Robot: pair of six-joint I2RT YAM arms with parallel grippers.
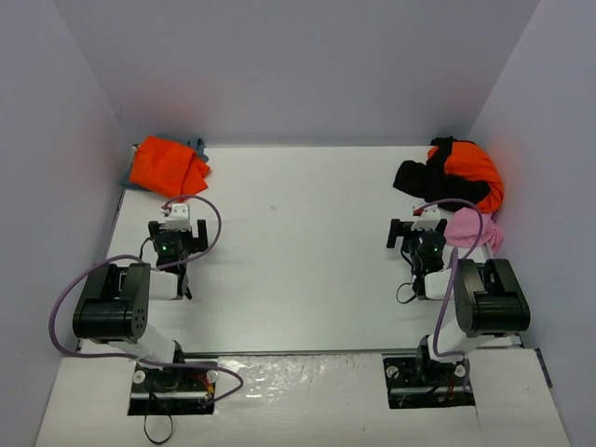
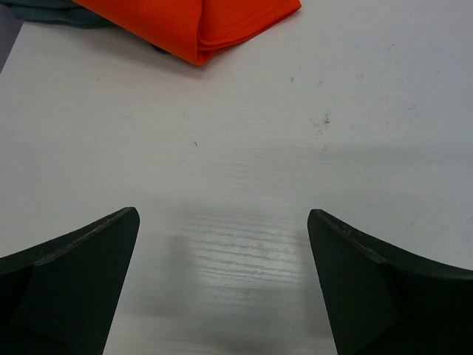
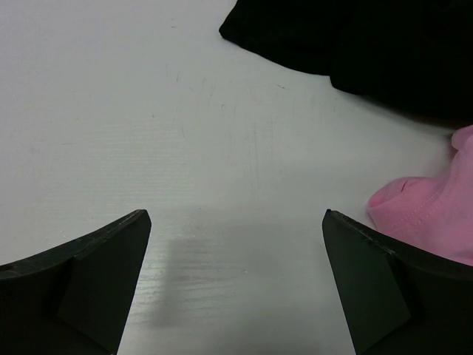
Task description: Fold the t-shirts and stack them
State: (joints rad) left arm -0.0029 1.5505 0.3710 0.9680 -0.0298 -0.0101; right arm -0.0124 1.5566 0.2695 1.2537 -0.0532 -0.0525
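The left gripper [image 1: 176,229] stands in the left-centre of the top view with its jaws spread wide and nothing between them. It hangs over the bare white table [image 1: 298,261]. In the left wrist view, the left gripper [image 2: 222,222] shows both fingers at the lower corners of the frame, well apart.

The folded orange t-shirt [image 1: 168,166] lies in the upper left of the top view, beyond the left gripper and apart from it. It rests on the blue-grey t-shirt [image 1: 196,145], whose edges show around it. In the left wrist view the folded orange t-shirt [image 2: 199,22] and the blue-grey t-shirt [image 2: 52,11] occupy the top left edge.

The right gripper [image 1: 426,230] stands right of centre, jaws likewise spread and empty. The black t-shirt [image 1: 419,177] lies crumpled in the upper right, beyond this gripper, touching the crumpled orange t-shirt [image 1: 477,168]. The pink t-shirt [image 1: 470,228] lies just beside the gripper, on its right. In the right wrist view, the right gripper [image 3: 236,218] faces bare table, with the black t-shirt [image 3: 355,37] at the top right and the pink t-shirt [image 3: 436,214] at the right edge.
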